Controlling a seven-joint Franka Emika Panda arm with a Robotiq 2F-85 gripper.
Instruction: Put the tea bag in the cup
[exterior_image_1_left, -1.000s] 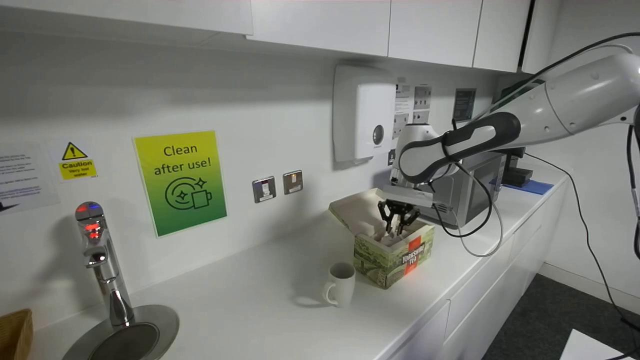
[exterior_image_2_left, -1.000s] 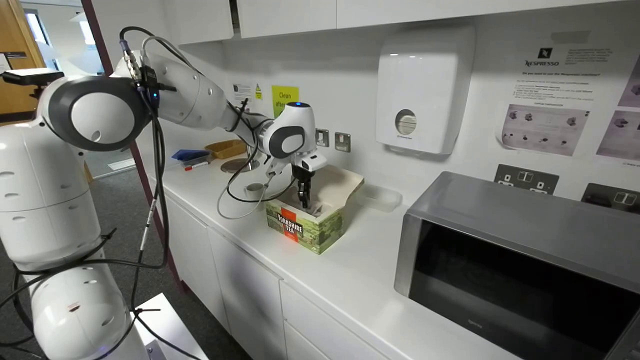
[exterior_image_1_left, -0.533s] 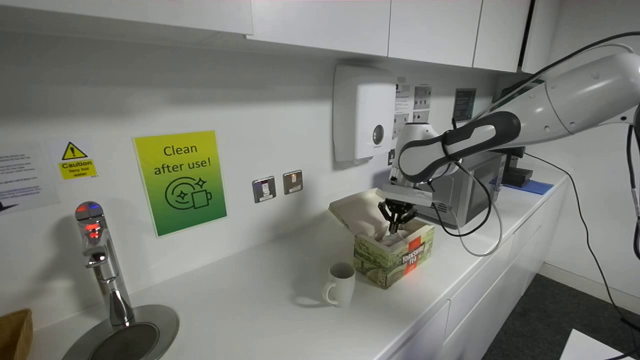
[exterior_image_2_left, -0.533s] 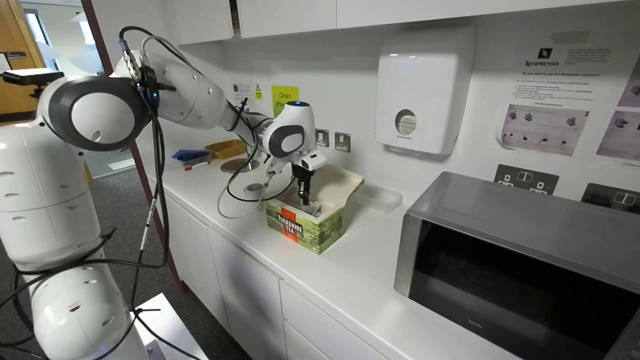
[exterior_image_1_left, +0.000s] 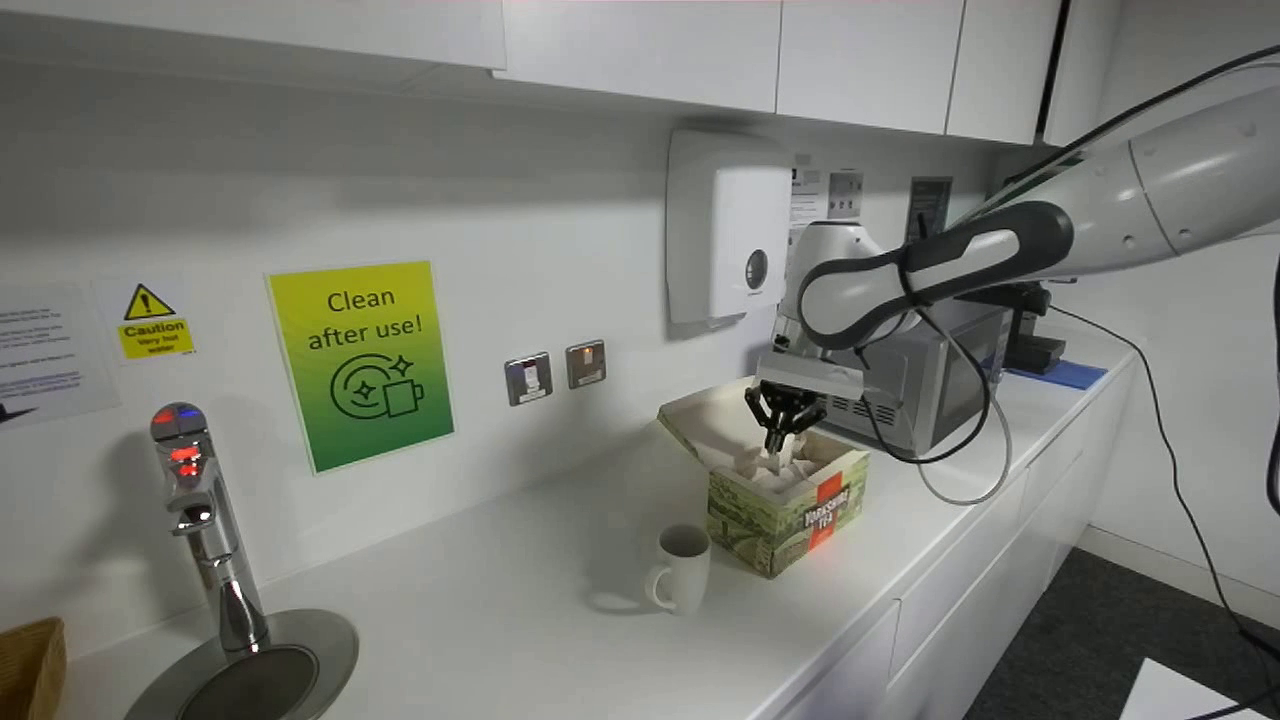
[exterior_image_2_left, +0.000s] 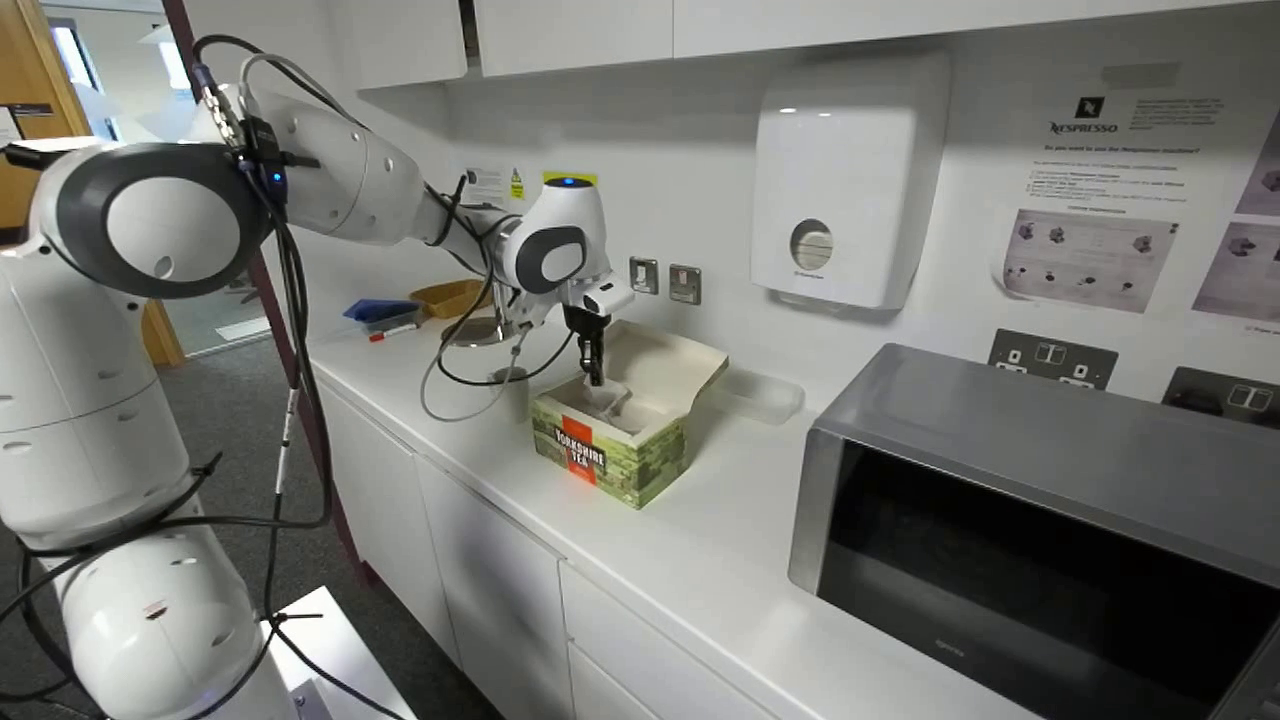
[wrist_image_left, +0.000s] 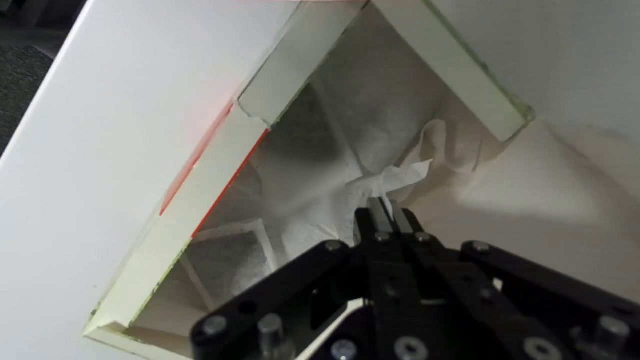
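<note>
Your gripper pinches nearly together on the crumpled edge of a pale tea bag, which sits directly at its tips in the mouth of the open Yorkshire Tea box; how far the bag clears the box, you cannot tell. The white cup stands upright on the counter just beside the box, apart from your gripper.

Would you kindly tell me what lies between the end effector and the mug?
Between the end effector and the white mug lie a wall of the Yorkshire Tea box and a strip of worktop, as an exterior view shows.
</note>
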